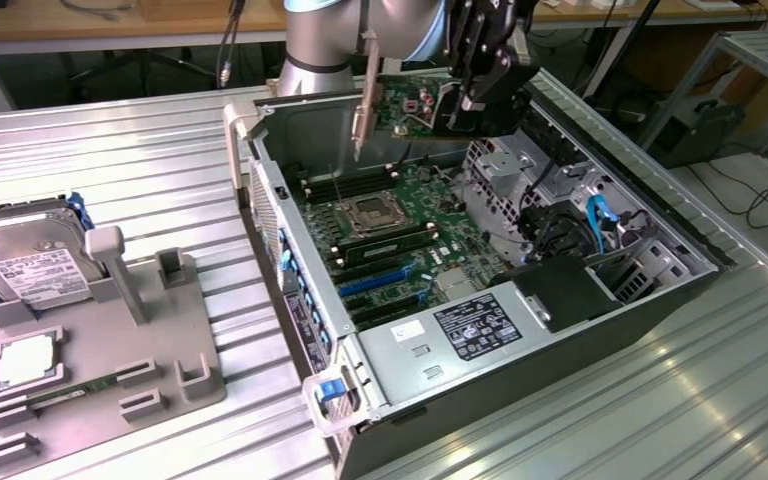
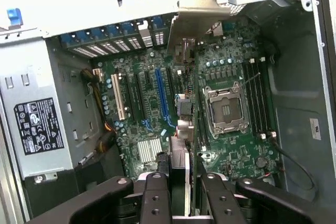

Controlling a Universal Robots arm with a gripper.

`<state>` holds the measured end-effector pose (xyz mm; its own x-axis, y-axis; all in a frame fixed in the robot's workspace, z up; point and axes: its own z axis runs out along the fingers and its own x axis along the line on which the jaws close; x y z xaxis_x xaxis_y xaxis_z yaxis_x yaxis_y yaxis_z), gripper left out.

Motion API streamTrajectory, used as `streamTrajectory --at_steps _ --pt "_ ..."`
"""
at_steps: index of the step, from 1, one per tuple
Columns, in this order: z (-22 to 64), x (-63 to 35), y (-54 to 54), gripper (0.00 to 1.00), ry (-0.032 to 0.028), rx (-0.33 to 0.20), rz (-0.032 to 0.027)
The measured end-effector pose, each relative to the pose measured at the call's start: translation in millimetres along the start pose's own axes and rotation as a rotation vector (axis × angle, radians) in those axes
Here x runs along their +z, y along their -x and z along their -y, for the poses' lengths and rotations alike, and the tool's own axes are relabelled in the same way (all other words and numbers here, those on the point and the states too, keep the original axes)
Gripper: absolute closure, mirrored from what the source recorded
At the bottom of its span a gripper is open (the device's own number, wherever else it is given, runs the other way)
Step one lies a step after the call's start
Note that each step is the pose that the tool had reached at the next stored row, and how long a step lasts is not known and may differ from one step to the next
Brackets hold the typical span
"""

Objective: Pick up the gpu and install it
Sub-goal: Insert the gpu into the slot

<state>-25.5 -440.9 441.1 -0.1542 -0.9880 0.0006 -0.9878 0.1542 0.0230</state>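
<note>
Above the open computer case (image 1: 267, 200), the pincer (image 1: 475, 108) is clenched on the gpu (image 1: 404, 105), which hangs on edge over the motherboard (image 1: 398, 235); I'd judge it light, stiff but fragile, best held away from its connector edge.

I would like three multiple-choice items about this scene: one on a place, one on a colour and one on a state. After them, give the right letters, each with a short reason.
1. Where is the hard drive?
A. on the motherboard
B. on the grey fixture at the exterior view's left
C. on the floor

2. What colour is the circuit board of the gpu?
A. green
B. red
C. white

3. How is the gripper?
A. open and empty
B. shut on the gpu
C. shut on the hard drive

Key: 1 B, it rests on that fixture. 2 A, the held board is green. 3 B, its fingers press the gpu from both sides.
</note>
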Motion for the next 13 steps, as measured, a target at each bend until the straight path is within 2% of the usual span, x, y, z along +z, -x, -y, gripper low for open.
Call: streamTrajectory --at_steps 6,13 --pt "0.0 0.0 0.0 0.73 -0.0001 -0.101 -0.0024" --pt "0.0 0.1 0.0 0.73 -0.0001 -0.162 -0.0037"
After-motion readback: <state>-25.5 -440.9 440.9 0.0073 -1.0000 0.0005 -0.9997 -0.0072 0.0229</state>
